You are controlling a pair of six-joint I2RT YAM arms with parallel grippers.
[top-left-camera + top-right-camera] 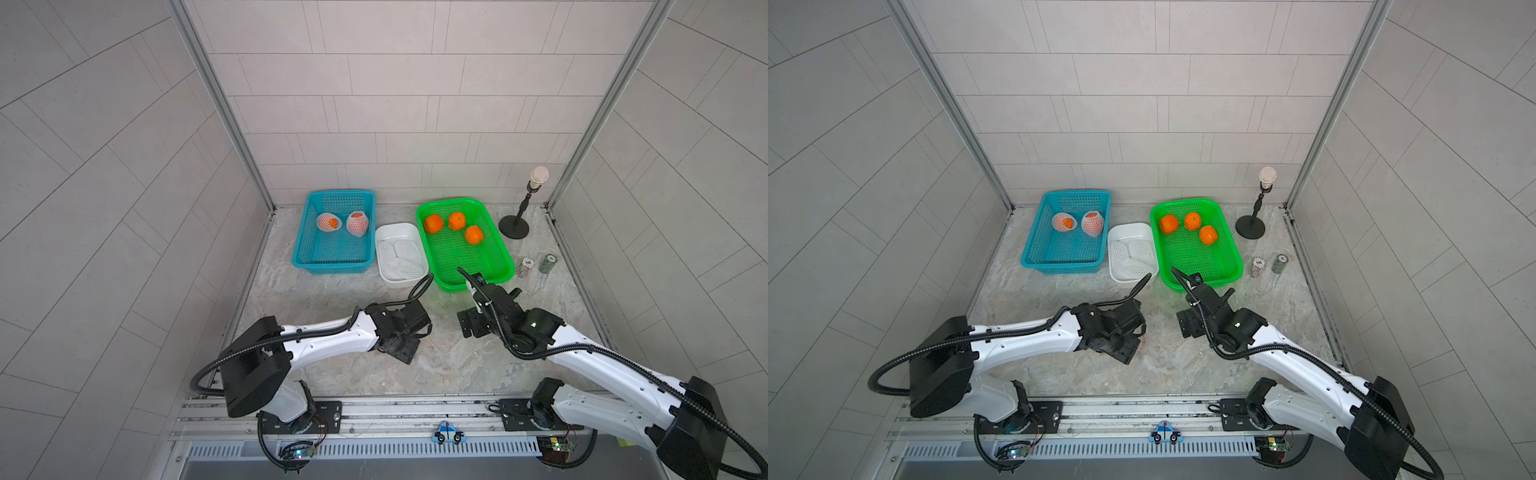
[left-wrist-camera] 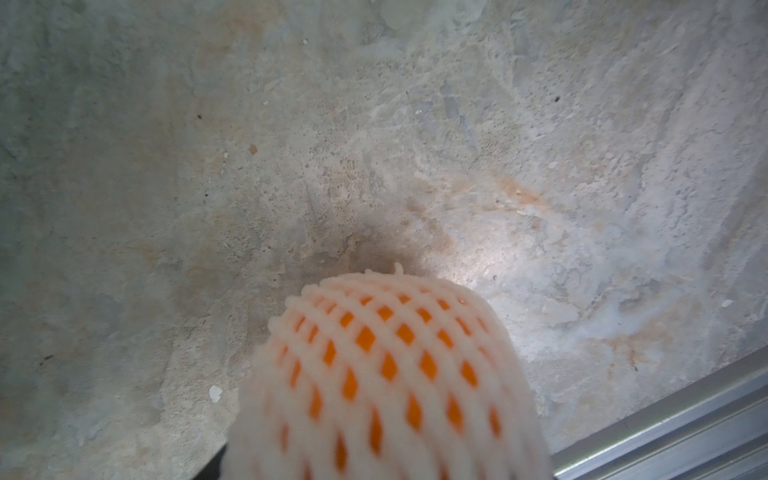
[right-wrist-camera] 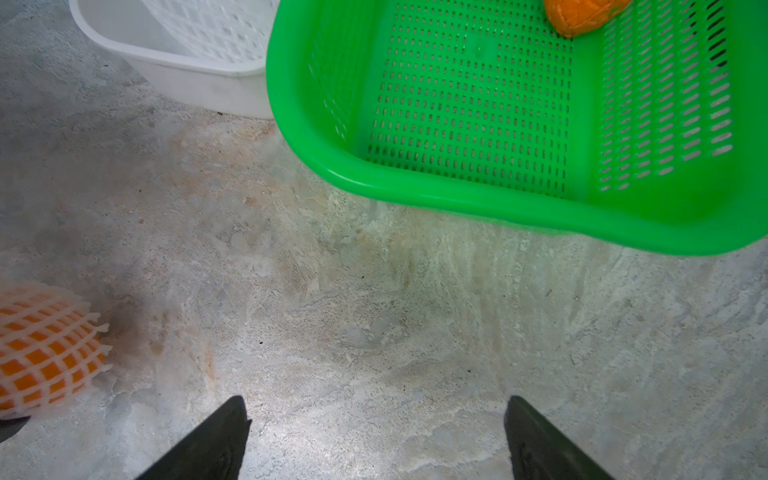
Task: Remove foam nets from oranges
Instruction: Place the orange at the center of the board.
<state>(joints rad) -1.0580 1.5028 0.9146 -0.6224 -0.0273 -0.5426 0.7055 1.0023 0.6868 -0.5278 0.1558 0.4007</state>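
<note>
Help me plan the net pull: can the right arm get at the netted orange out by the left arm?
Probably yes. The right gripper is open and empty, the netted orange shows close by in its wrist view, and only bare table lies between them.

Overhead stereo pair, close wrist views

I have bare grey marble table (image 1: 449, 370) across the near middle. It runs clear from my wide-open right gripper (image 3: 376, 399) up to the green plastic mesh basket (image 1: 457, 253). An orange in a white foam net (image 3: 41, 349) is left of that lane. On the far side, the blue plastic mesh basket (image 1: 332, 249), the white plastic tub (image 1: 400, 282) and the green basket stand packed together. Two striped chip stacks (image 1: 525, 267) and a black cup stand (image 1: 514, 227) crowd the far right.
</note>
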